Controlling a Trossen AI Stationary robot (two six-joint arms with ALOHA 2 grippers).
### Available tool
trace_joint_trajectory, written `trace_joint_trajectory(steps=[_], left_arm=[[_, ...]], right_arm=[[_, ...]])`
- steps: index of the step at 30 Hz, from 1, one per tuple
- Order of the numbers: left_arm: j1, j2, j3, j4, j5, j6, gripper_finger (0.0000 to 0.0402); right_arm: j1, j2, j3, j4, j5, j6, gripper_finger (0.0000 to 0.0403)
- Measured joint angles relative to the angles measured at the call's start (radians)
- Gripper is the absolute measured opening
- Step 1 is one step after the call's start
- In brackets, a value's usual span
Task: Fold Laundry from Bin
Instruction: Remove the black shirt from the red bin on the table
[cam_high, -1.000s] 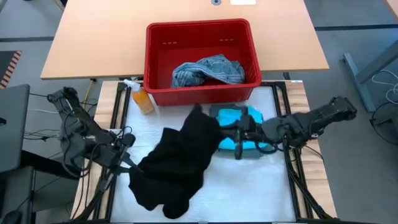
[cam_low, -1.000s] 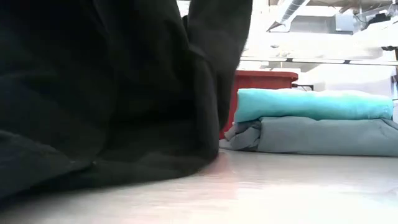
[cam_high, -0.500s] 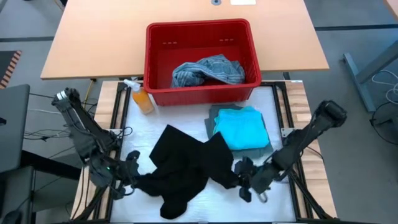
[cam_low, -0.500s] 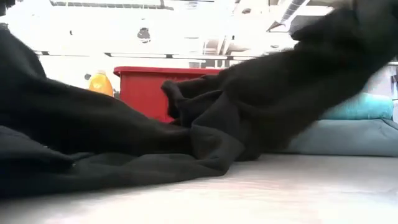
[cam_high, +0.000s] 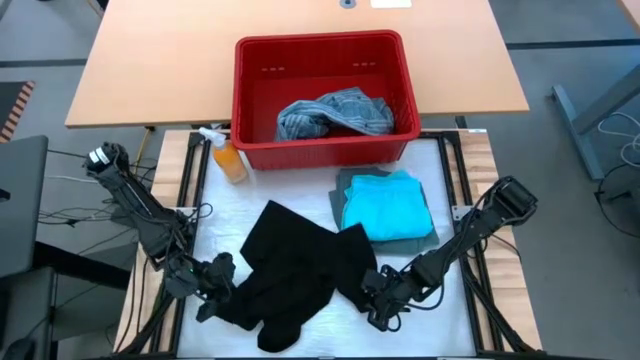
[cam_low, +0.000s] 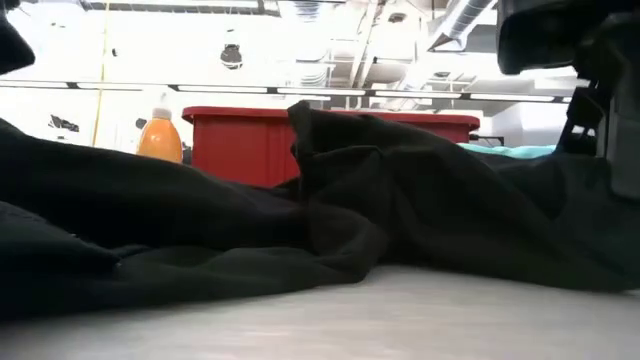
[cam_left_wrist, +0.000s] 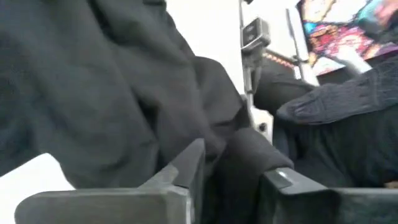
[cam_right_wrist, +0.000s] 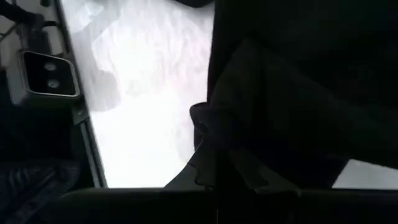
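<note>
1. High view takes in the whole desk (cam_high: 420, 320), white-topped, with the red bin (cam_high: 325, 98) at its far edge, and it alone looks down into the bin.
2. Inside the bin lies one crumpled blue-grey garment (cam_high: 333, 112), toward the wall nearest the arms; the rest of the bin floor shows bare red.
3. A black garment (cam_high: 295, 270) is spread, rumpled, over the near middle of the desk, between the two arms.
4. Just right of it sits a folded turquoise garment (cam_high: 387, 207) stacked on a folded grey-green garment (cam_high: 342, 195), both near the bin's front wall.
5. Low view shows the black cloth as a long dark ridge that hides most of that stack; only a sliver of turquoise peeks over it.
6. An orange spray bottle (cam_high: 226, 155) stands beside the bin's left front corner.
7. The left tool (cam_high: 217, 290) is raised above the black garment's left edge; the left wrist view shows its fingers (cam_left_wrist: 180, 174) clamped on a fold of black cloth.
8. The right tool (cam_high: 378, 300) sits at the garment's right near edge; the right wrist view shows black cloth bunched where its fingers meet, so it too grips the garment.
</note>
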Motion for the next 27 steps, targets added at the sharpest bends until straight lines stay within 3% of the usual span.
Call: trace_joint_trajectory(steps=[6, 10, 15, 18, 21, 27], left_arm=[[0.064, 0.0, 0.018, 0.303, -0.021, 0.31, 0.0136], [0.111, -0.001, 0.02, 0.384, 0.112, 0.412, 0.0158], [0.148, -0.001, 0.019, 0.146, 0.327, 0.273, 0.0165], [0.15, 0.0, 0.018, 0.006, 0.338, 0.15, 0.0166], [0.152, 0.0, 0.018, -0.007, 0.368, 0.052, 0.0166], [0.151, 0.0, 0.018, -0.08, 0.649, -0.193, 0.0166]], right_arm=[[-0.003, -0.009, 0.0, 0.006, 0.002, -0.018, 0.0037], [-0.007, -0.01, 0.0, 0.006, 0.001, -0.018, 0.0037], [-0.006, -0.01, 0.0, 0.005, -0.046, -0.018, 0.0038], [-0.006, -0.01, 0.0, 0.004, -0.082, -0.017, 0.0038], [-0.006, -0.01, 0.0, -0.003, -0.119, 0.001, 0.0038], [-0.006, -0.01, 0.001, -0.04, -0.13, 0.034, 0.0038]])
